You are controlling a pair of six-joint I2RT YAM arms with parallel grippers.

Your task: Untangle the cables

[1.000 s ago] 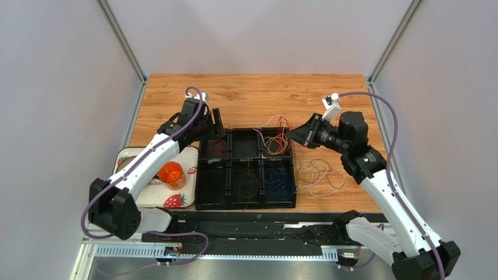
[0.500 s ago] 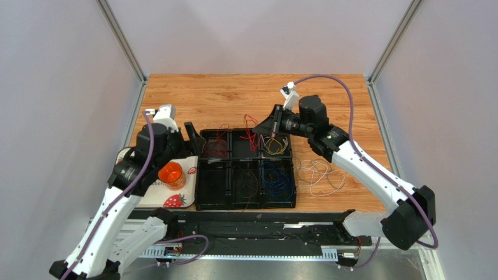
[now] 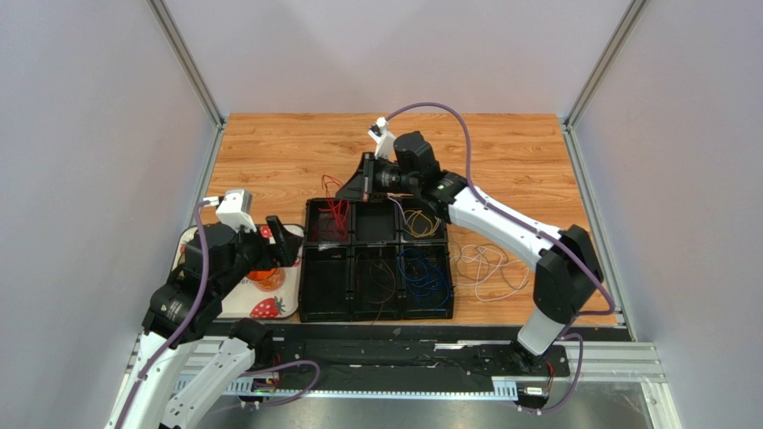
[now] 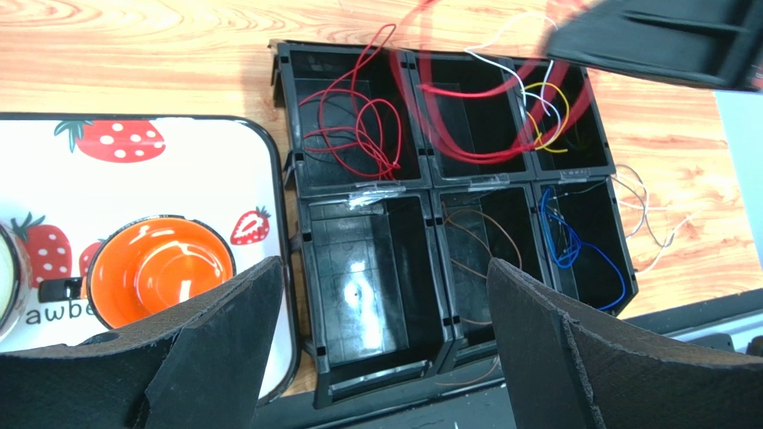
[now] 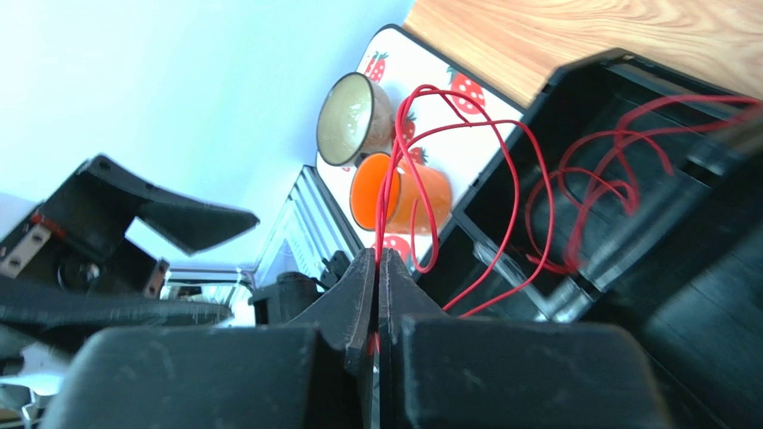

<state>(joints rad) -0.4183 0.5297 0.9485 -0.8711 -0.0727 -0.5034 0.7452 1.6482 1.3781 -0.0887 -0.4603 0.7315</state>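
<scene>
Red cable [image 4: 466, 90] raised over far bins [image 4: 295, 232].
Right gripper [image 5: 377, 259] pinches it, likely sorting by colour; left gripper [image 4: 381, 277] spread, parked clear nearby.

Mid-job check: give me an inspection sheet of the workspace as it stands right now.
Surface: wooden table.
Job's things: black six-compartment tray. It holds red cables back-left, yellow cable back-right, brown cable front-middle and blue cable front-right. White cables lie loose on the table to its right.
Clutter: strawberry tray carrying an orange cup and a beige cup.
Grippers: left gripper open, holding nothing. Right gripper shut on a red cable, held up by the tray's back edge.
Cables: purple hoses run along both arms; no snag visible.
Surroundings: grey enclosure walls.
</scene>
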